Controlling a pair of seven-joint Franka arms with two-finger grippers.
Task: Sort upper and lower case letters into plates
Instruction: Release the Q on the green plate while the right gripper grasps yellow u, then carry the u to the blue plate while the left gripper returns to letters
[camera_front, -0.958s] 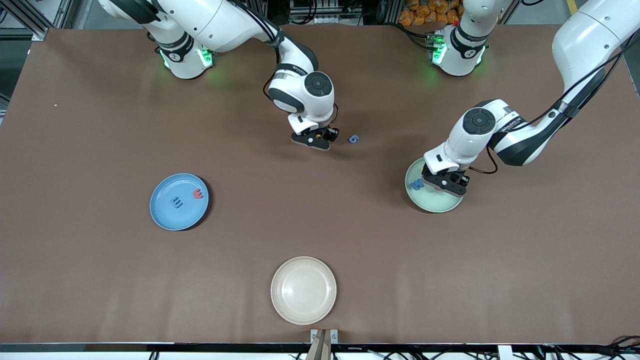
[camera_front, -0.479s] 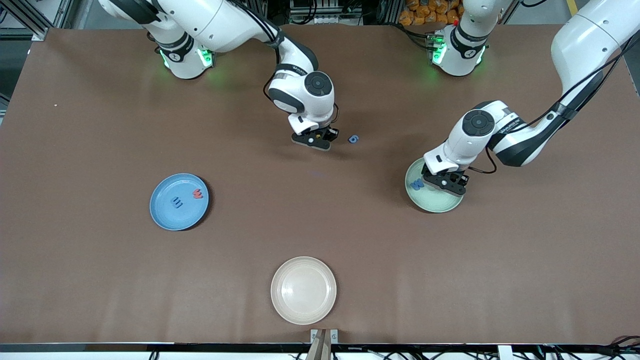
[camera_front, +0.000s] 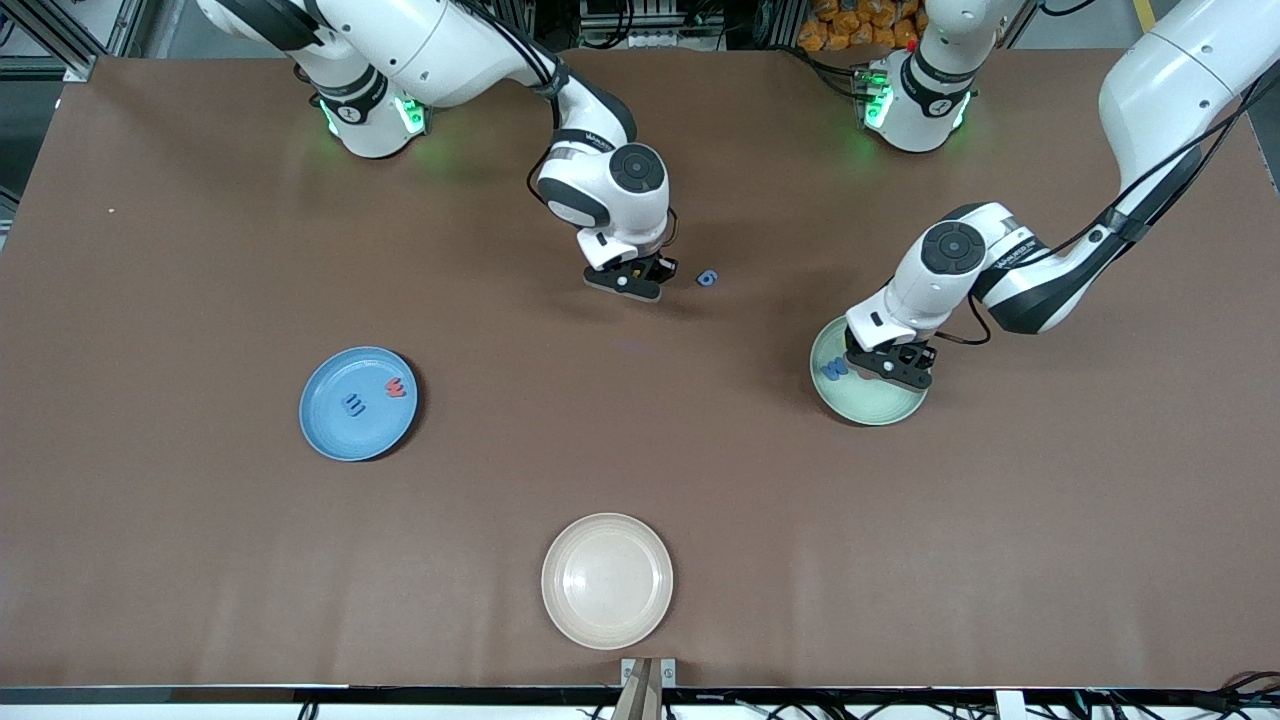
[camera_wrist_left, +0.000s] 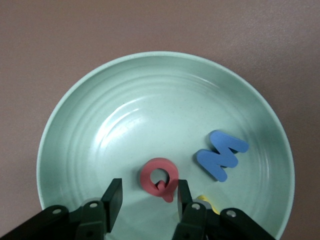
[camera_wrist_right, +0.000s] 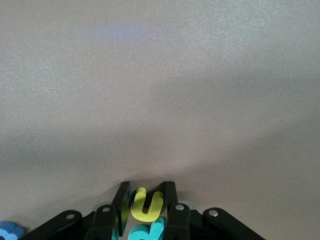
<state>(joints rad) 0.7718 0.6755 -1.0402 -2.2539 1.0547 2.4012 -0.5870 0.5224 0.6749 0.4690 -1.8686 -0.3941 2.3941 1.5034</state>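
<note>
1. Left gripper (camera_wrist_left: 146, 204): low over the round pale green matte plate (camera_wrist_left: 100, 105); jaws apart, holding nothing, with the chunky red letter Q (camera_wrist_left: 159, 178) lying flat on the plate between the fingertips (camera_wrist_left: 113, 196).
2. Same plate: a chunky blue letter M (camera_wrist_left: 221, 154) lies beside the Q, apart from it; a yellow piece (camera_wrist_left: 206, 201) is partly hidden by a finger.
3. Right gripper (camera_wrist_right: 145, 199): down at the brown table (camera_front: 200, 550), its fingers closed against the sides of a small yellow letter u (camera_wrist_right: 145, 204); a teal piece (camera_wrist_right: 145, 231) lies just beside it.
4. A small blue piece (camera_front: 707, 278) lies on the table just beside the right gripper, toward the left arm's end.
5. Round blue matte plate (camera_front: 330, 430): toward the right arm's end, holding a red letter (camera_front: 396, 387) and a blue letter (camera_front: 354, 404), apart.
6. Round cream-white plate (camera_front: 607, 580): nearest the front camera.
</note>
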